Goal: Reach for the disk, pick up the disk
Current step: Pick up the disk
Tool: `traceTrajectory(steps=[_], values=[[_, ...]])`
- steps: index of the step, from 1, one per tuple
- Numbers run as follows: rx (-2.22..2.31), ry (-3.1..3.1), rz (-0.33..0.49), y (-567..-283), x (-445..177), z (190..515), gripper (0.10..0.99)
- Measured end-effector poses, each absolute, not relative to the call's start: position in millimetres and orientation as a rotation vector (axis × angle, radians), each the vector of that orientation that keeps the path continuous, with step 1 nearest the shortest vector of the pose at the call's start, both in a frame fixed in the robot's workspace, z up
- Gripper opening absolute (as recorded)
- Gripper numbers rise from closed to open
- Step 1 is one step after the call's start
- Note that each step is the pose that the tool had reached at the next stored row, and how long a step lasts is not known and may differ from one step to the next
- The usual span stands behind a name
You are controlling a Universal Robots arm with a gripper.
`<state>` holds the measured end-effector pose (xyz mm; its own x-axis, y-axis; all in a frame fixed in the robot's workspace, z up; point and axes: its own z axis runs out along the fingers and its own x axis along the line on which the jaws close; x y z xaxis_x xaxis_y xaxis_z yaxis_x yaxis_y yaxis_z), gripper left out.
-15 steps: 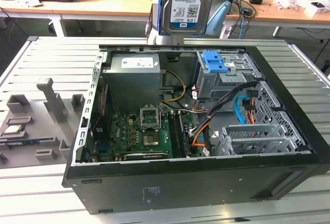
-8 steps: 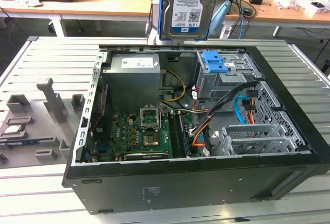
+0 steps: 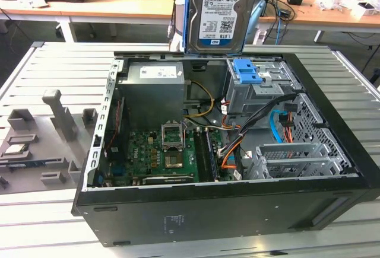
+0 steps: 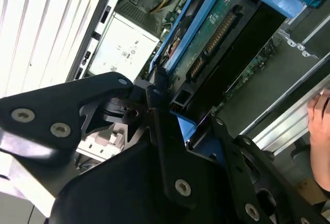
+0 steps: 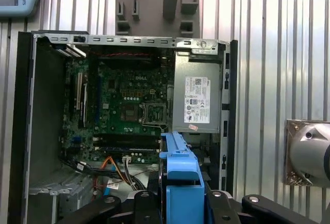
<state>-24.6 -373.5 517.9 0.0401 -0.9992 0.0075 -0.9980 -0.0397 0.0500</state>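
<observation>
Disk (image 3: 221, 15) hangs upright over the open computer case (image 3: 208, 210), long axis vertical; gripper (image 5: 179, 195) seemingly clamped across its blue rails (image 5: 180, 167).

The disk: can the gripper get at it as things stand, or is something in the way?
Yes, apparently: the gripper looks shut on the disk, which hangs upright above the open computer case, nothing between them.

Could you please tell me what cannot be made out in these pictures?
Exterior view: the disk has its upper end cut off by the picture's top edge.
Second wrist view: the tool covers the disk's near end with its black links, and the label faces away.
Second wrist view: a person's hand is cut off by the picture's edge.
First wrist view: the disk hides the part of the computer case beneath it.
</observation>
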Motion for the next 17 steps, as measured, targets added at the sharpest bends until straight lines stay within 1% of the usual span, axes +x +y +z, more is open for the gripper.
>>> traceTrajectory(steps=[12,17], values=[[2.235,-2.148,-0.045,-399.7,-24.6,517.9,0.365],[2.235,-2.148,-0.046,-415.1,-24.6,517.9,0.365]])
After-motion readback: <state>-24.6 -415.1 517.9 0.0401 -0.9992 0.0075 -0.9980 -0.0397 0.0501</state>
